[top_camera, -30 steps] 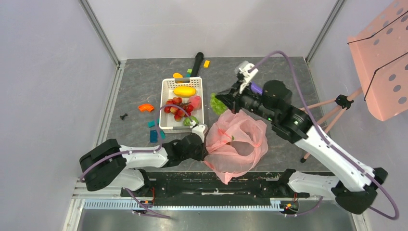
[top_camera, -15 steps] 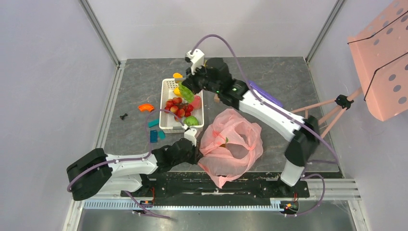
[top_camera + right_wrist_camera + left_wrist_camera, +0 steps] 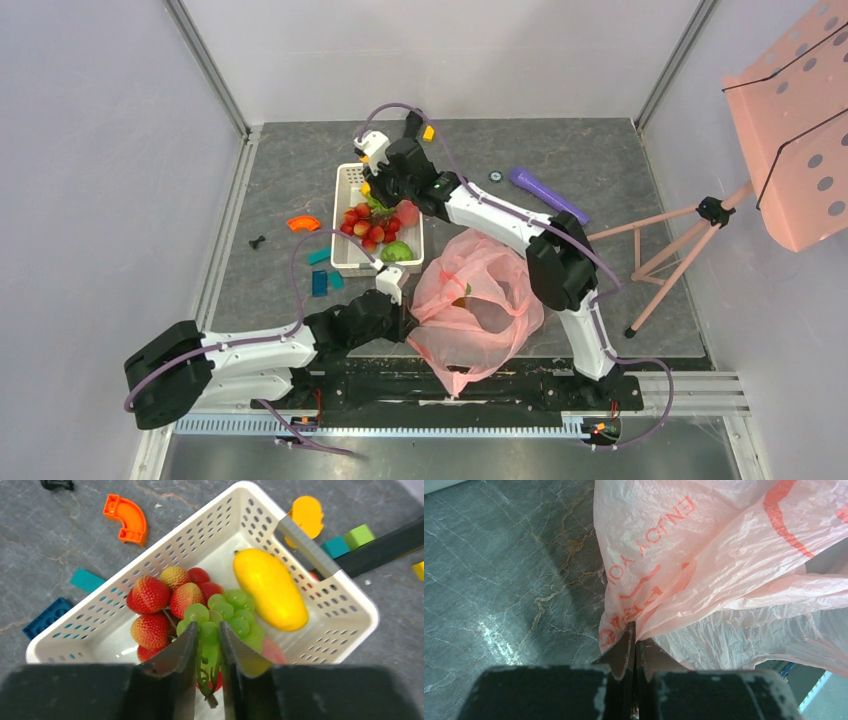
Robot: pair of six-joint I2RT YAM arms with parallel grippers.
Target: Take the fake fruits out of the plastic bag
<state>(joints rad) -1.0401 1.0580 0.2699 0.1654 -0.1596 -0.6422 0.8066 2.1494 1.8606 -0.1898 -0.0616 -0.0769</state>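
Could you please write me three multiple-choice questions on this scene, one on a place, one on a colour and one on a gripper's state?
1. Where does the yellow fruit lie? A in the white basket; B on the tabletop; C on the purple cylinder.
2. What colour are the grapes under the right gripper? A purple; B green; C red.
3. How is the left gripper? A wide open; B shut on the plastic bag; C shut on an orange block.
Answers: 1 A, it lies inside the basket's walls; 2 B, the right wrist view shows them green; 3 B, pink film is pinched between its closed jaws.
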